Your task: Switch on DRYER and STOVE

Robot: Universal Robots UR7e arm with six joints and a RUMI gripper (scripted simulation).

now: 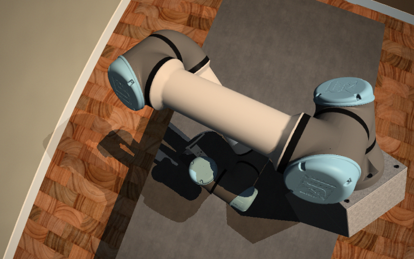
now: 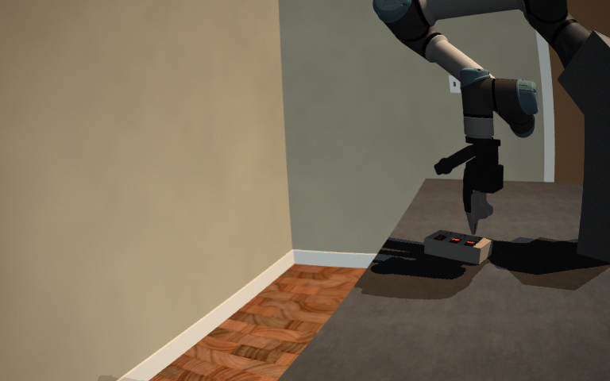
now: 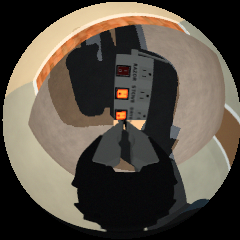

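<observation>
The grey power strip (image 2: 454, 249) (image 3: 137, 85) lies right way up on the dark table (image 2: 449, 323) (image 1: 290, 45). It has three rocker switches in a row. In the wrist view the far switch (image 3: 123, 70) is dark, while the middle switch (image 3: 121, 93) and the near switch (image 3: 120, 115) glow orange. All three switches also show in the exterior view. My gripper (image 3: 124, 121) (image 2: 472, 230) is shut on nothing and points straight down. Its tips hang just over the near lit switch at the strip's right end. In the top view the arm hides the strip and the gripper.
The robot's base block (image 1: 375, 201) (image 2: 593, 179) stands on the table to the right of the strip. The table's left edge drops to a wooden floor (image 2: 279, 323) (image 1: 76, 183). Walls (image 2: 134, 157) stand beyond.
</observation>
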